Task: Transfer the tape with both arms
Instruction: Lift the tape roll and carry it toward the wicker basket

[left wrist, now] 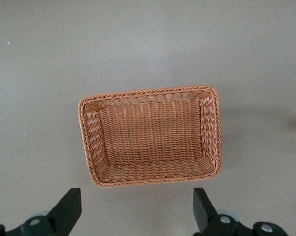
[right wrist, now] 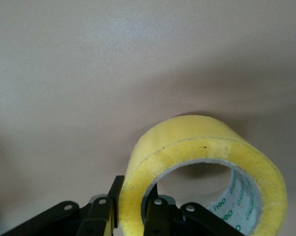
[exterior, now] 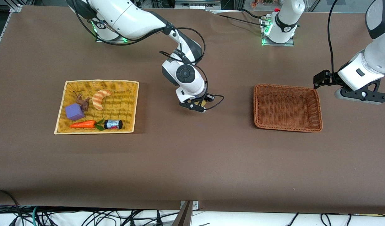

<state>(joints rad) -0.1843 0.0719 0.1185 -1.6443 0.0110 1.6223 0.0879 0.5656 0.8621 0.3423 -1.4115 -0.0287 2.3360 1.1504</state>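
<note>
right gripper [right wrist: 131, 211] pinches the tape [right wrist: 197, 147] over bare table; left gripper [left wrist: 135, 211] (spread) beside brown basket [exterior: 318, 108].

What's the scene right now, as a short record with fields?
tape: yellow roll, gripped through its wall by the right hand, over bare table between the two baskets
left hand: open, holding nothing, waiting above the brown basket
brown basket: nothing in it
yellow basket: holds croissant toy, purple block, carrot, dark jar
</note>
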